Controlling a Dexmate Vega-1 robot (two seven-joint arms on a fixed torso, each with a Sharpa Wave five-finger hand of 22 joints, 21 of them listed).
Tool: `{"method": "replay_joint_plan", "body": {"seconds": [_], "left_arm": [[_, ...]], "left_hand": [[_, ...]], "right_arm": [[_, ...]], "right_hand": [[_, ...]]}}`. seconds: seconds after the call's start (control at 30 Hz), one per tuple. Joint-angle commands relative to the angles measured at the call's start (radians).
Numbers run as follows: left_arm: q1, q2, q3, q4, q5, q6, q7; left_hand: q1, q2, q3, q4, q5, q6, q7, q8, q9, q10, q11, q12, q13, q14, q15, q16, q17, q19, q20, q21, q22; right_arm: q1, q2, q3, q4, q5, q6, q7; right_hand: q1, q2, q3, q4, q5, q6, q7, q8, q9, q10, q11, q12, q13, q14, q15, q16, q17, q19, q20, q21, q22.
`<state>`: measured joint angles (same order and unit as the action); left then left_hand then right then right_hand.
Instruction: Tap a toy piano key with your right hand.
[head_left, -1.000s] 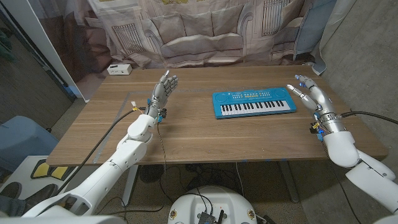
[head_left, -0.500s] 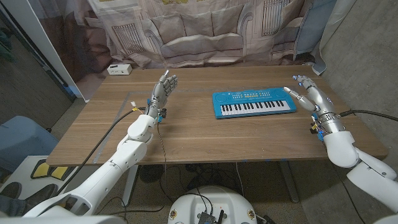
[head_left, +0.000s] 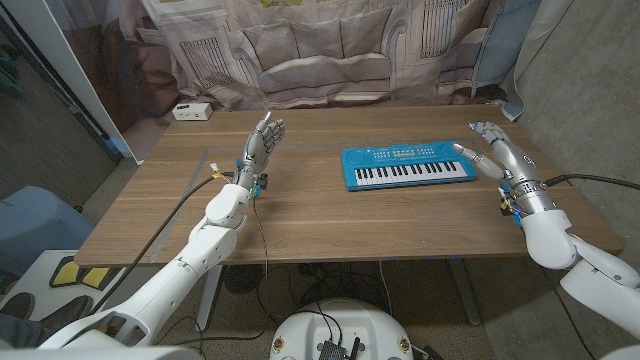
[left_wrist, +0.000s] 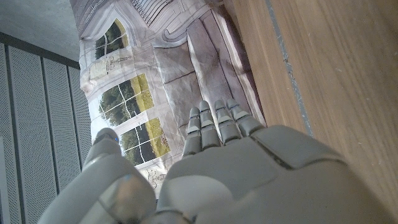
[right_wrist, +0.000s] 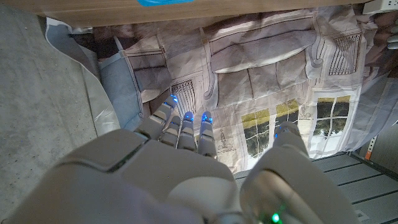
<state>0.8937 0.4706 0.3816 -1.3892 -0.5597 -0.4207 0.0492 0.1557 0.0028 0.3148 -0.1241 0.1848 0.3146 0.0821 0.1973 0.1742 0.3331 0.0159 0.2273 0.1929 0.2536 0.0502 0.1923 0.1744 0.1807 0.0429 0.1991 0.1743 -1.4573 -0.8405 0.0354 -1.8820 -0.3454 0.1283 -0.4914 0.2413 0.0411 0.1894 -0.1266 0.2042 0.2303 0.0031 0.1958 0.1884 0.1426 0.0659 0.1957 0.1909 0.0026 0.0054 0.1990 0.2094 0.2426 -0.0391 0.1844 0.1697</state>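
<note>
1. Writing/labels: none readable – the toy piano (head_left: 408, 165) has a strip of small buttons and markings along its top edge, too small to make out. The white box (head_left: 190, 111) at the bench's far-left corner also shows no legible text.
2. Toy piano – bright blue, rectangular, flat on the wooden bench (head_left: 330, 215); one row of white and black keys along the edge nearest the robot, panel w/ buttons behind the keys. It sits right of centre, approx. 3 o'clock from the bench's middle, long side running left-right.
3. Right hand (head_left: 495, 152) – at approx. 3 o'clock of the piano, just beside its right end; fingers spread and reaching toward the piano's right end, grasping nothing. No fingertip touches the piano. In the right wrist view the fingers (right_wrist: 186, 130) are extended, apart, w/ blue-lit tips.
4. Left hand (head_left: 262, 145) – at approx. 9 o'clock of the piano, well apart from it; held about level, fingers straight and pointing forward, released, holding nothing. Left wrist view shows the fingers (left_wrist: 214, 127) together and extended.
5. Behind the bench – a cloth backdrop (head_left: 320, 50) printed w/ a sofa and windows.
</note>
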Motion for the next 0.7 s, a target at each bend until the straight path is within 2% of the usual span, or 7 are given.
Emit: {"method": "replay_joint_plan", "body": {"seconds": [0.03,0.3,0.37,0.4,0.47,0.7], "left_arm": [[0.001,-0.001,0.000,-0.004,0.002,-0.002,0.004],[0.006,0.002,-0.001,-0.009,0.003,-0.001,0.006],[0.006,0.002,0.000,-0.010,0.004,0.001,0.007],[0.006,0.002,0.001,-0.010,0.004,0.001,0.006],[0.005,0.001,0.001,-0.010,0.003,0.003,0.006],[0.002,-0.002,0.004,-0.007,0.003,0.004,0.004]], "left_hand": [[0.001,0.003,0.008,-0.002,0.000,0.009,0.000,-0.002,0.004,0.013,0.002,-0.001,0.003,0.005,-0.001,-0.002,0.004,-0.004,0.000,-0.003,0.004],[0.001,0.003,0.007,-0.002,0.000,0.009,-0.001,-0.003,0.004,0.012,0.000,-0.002,0.003,0.006,0.000,-0.002,0.004,-0.004,0.000,-0.003,0.004],[0.001,0.003,0.007,-0.002,0.000,0.009,-0.001,-0.003,0.004,0.012,-0.001,-0.002,0.003,0.006,0.001,-0.002,0.004,-0.004,0.000,-0.003,0.004],[0.001,0.003,0.007,-0.002,0.000,0.009,-0.001,-0.003,0.004,0.013,-0.001,-0.002,0.003,0.006,0.002,-0.003,0.004,-0.004,0.000,-0.003,0.004],[0.001,0.003,0.007,-0.002,0.000,0.009,0.000,-0.003,0.005,0.013,0.001,-0.002,0.003,0.006,0.002,-0.002,0.004,-0.004,0.000,-0.003,0.004],[0.001,0.003,0.007,-0.002,-0.001,0.010,0.001,-0.004,0.005,0.012,0.001,-0.004,0.003,0.005,0.005,-0.003,0.005,-0.006,0.001,-0.004,0.004]], "right_arm": [[-0.011,-0.034,0.001,-0.035,-0.020,-0.072,0.036],[-0.016,-0.052,0.002,-0.056,-0.023,-0.112,0.059],[-0.017,-0.054,0.001,-0.061,-0.030,-0.127,0.060],[-0.019,-0.056,0.002,-0.065,-0.029,-0.135,0.067],[-0.018,-0.059,0.001,-0.066,-0.025,-0.137,0.070],[-0.016,-0.073,-0.001,-0.072,-0.027,-0.153,0.082]], "right_hand": [[0.009,0.004,0.002,-0.003,0.003,0.001,-0.001,-0.002,0.002,-0.011,0.000,-0.004,0.003,-0.013,0.001,-0.006,0.000,-0.019,-0.003,-0.005,0.003],[0.007,0.003,-0.001,-0.002,0.002,0.011,-0.005,0.002,0.002,-0.028,-0.006,-0.008,0.003,-0.038,0.006,-0.011,0.000,-0.050,0.001,-0.010,0.003],[0.004,0.002,-0.003,-0.001,0.001,0.020,-0.008,0.005,0.002,-0.029,-0.009,-0.006,0.003,-0.041,0.005,-0.010,0.000,-0.063,0.012,-0.011,0.003],[0.001,0.000,-0.005,0.000,0.000,0.046,-0.017,0.014,0.002,-0.024,-0.021,-0.003,0.002,-0.040,0.000,-0.007,0.000,-0.068,0.028,-0.007,0.004],[-0.002,0.000,-0.007,0.002,-0.001,0.062,-0.020,0.018,0.002,-0.025,-0.029,-0.002,0.002,-0.042,-0.001,-0.006,0.000,-0.076,0.039,-0.006,0.004],[-0.006,0.001,-0.008,0.003,-0.002,0.074,-0.023,0.020,0.002,-0.030,-0.035,-0.003,0.002,-0.055,0.010,-0.008,-0.001,-0.094,0.051,-0.007,0.005]]}}
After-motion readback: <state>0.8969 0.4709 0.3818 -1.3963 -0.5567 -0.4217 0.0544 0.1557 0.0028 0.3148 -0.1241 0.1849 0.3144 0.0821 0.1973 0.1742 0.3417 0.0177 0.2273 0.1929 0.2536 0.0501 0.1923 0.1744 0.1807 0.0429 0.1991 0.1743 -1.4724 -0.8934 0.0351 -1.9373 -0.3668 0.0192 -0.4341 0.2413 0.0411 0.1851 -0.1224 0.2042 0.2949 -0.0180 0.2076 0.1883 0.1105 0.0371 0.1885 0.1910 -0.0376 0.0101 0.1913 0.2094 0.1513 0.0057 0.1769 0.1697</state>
